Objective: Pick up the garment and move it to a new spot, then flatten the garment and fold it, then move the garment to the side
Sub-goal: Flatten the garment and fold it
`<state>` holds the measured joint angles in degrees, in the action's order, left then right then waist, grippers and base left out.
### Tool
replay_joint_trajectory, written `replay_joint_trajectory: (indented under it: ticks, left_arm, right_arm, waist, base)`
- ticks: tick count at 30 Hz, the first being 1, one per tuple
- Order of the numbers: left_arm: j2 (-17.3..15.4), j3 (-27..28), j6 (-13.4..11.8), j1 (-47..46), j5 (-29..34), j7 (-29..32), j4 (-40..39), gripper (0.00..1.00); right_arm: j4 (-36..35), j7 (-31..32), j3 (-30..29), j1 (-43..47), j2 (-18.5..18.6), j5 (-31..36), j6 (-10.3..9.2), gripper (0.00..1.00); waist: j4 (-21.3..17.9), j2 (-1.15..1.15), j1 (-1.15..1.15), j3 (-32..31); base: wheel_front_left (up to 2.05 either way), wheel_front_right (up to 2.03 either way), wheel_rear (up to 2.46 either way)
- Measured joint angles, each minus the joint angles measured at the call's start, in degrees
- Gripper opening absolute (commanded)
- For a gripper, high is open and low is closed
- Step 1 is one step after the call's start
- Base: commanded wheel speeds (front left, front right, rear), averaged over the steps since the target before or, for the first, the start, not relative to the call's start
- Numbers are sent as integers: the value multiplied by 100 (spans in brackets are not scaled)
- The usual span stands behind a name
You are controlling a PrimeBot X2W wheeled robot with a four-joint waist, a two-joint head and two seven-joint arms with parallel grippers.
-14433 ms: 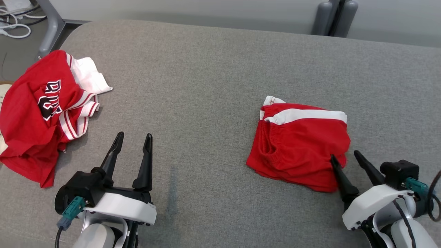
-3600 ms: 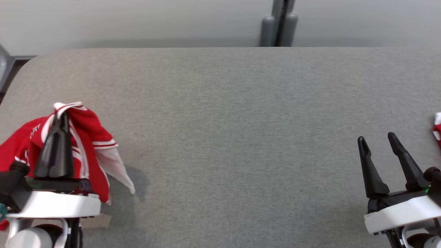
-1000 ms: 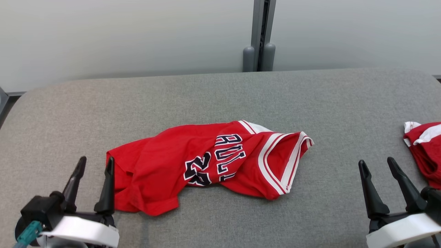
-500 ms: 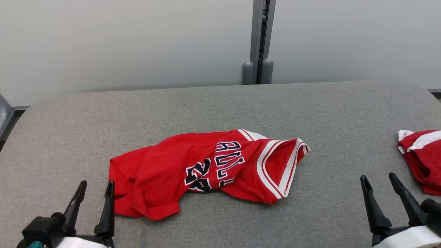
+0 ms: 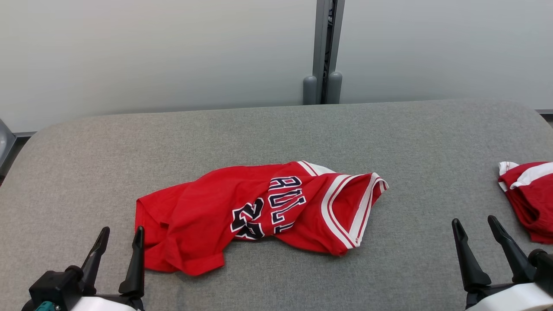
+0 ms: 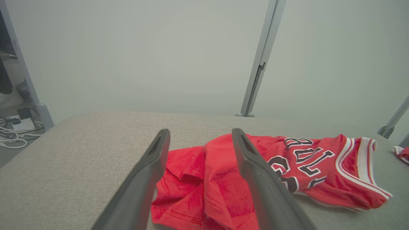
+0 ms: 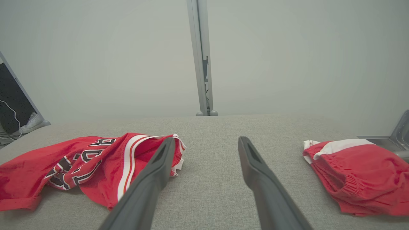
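Left gripper (image 5: 122,231): fingers (image 5: 135,268) spread wide, holding nothing, lower left of frame. The inner fingertip is just beside the jersey's left edge; can't tell if it touches. Right gripper (image 5: 473,220): also wide open and empty, lower right, well apart from the jersey.

Change: a few seconds back the left fingers were clamped on the jersey (image 5: 207,207), which hung bunched at the lower left. Now it's released and lies on the gray tabletop (image 5: 276,129) at mid-frame, between the two grippers. Over the last second the cloth hasn't shifted. Only the framing moved a bit, which is the camera and not the things.

Jersey state: lying sideways and crumpled. The hem end is at frame left, with a folded-over flap near the lower-left corner. The striped white-trimmed opening is at frame right. The lettering and number are creased and partly tucked under a fold. In the left wrist view the hem sits low between and beyond the fingers.

Folded red shorts (image 5: 529,198) sit at the right edge, near the right gripper but not touching it.

Read: the pick-and-move step looks done. Flattening hasn't started and is likely next, probably with both grippers going for opposite ends. The loose folds could drag with them.
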<state>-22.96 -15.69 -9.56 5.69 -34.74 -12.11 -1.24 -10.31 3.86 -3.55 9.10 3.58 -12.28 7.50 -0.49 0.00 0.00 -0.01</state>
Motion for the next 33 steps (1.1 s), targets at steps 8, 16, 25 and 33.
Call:
replay_joint_trajectory:
  ticks: [8,16,25,33]
  left_arm:
    - [-9,-16,-16,-2,-8,32,-15,100]
    - [3,-48,-43,-32,-8,32,-21,100]
    - [59,-107,-31,-388,25,-3,-45,100]
    - [205,-164,48,-664,51,-105,79,100]
  right_arm:
    - [0,-2,1,-8,-7,-2,0,100]
    - [5,-1,40,-42,3,-25,0,100]
    - [421,200,1129,-503,375,-100,0,100]
    - [1167,157,2090,-945,670,-242,0,100]
  waist:
    - [14,0,0,31]
    - [73,0,0,98]
    - [227,0,0,448]
    - [450,0,0,828]
  base:
    - [0,0,0]
    - [0,0,0]
    - [0,0,0]
    - [0,0,0]
